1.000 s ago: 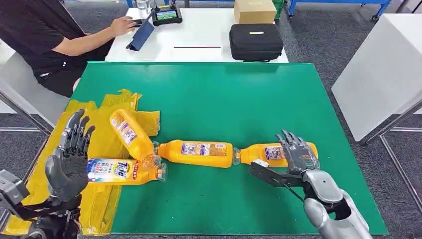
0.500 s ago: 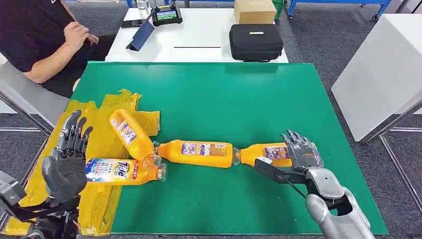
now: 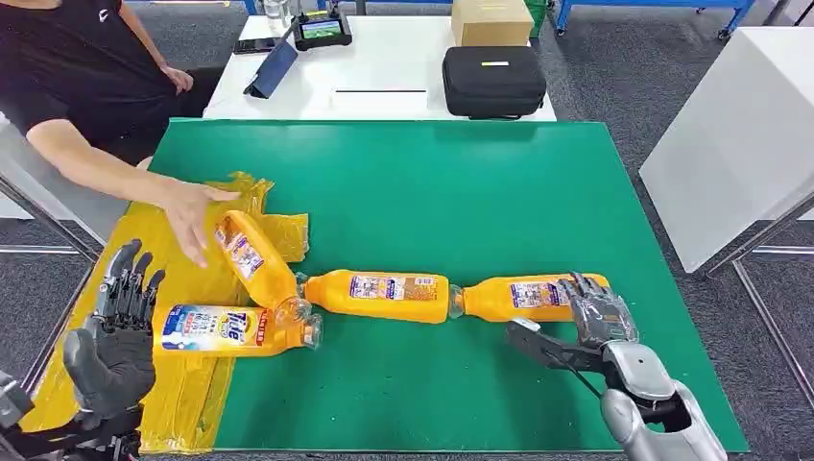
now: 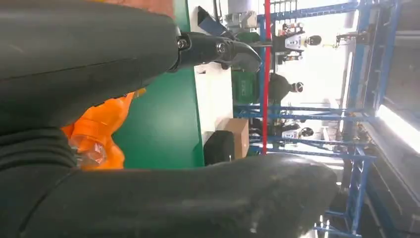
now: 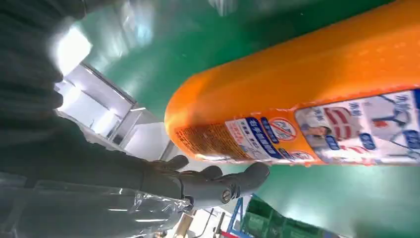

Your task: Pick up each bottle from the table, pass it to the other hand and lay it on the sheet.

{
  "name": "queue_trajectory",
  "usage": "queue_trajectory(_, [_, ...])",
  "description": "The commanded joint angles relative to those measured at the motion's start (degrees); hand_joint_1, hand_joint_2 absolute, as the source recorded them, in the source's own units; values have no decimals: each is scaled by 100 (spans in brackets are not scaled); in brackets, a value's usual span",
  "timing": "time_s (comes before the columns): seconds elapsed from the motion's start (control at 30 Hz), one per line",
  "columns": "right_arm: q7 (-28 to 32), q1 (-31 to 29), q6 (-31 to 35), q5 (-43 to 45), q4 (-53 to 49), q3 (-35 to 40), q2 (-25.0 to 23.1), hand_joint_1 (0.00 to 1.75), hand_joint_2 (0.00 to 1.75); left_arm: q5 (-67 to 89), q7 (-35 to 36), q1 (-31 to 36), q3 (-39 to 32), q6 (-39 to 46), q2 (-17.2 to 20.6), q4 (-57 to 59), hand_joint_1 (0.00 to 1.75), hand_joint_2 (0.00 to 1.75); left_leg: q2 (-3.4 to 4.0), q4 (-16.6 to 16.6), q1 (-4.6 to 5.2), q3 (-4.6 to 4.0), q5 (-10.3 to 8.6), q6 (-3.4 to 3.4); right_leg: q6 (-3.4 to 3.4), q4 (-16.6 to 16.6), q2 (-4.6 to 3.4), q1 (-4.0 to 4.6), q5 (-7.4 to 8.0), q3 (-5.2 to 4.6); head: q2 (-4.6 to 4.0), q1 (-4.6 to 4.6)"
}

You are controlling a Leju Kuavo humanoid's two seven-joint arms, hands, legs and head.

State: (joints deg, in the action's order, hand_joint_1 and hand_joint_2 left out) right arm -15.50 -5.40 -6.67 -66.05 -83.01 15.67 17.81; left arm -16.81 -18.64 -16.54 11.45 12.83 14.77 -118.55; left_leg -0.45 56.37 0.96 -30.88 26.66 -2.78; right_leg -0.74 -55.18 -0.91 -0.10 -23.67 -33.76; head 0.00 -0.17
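Head view: four orange bottles lie on the green counter, two on the yellow sheet; the right hand hovers fingers-apart beside the rightmost bottle, holding nothing, while the left hand hovers empty, fingers spread. A person's hand reaches toward the sheet's upper bottle. Right wrist view: that rightmost bottle lies close above the fingers.

Two orange bottles on green table, two on yellow sheet

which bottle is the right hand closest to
The rightmost bottle, lying on the green mat beside the right hand; the other three lie further left.
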Motion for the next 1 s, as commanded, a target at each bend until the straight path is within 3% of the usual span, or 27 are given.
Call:
queue_trajectory(0.03, [-57,2,-180,-107,-80,-232,-316,0,175,-48,-6,-34,-207,-48,-134,142,0,0,7,-4,-7,27,11,26,0,5,5,6,-10,27,0,0])
queue_trajectory(0.57, [-64,-171,-267,-497,-80,-365,-740,0,175,15,75,-98,-215,-109,-259,53,0,0,14,-2,-6,26,11,24,-1,3,-3,5,-7,24,0,0])
queue_trajectory(1.0, [-32,-180,-255,-544,30,-380,-616,0,175,27,95,-63,-242,-144,-298,82,0,0,10,-3,-6,27,10,23,-2,5,0,4,-8,27,0,-2])
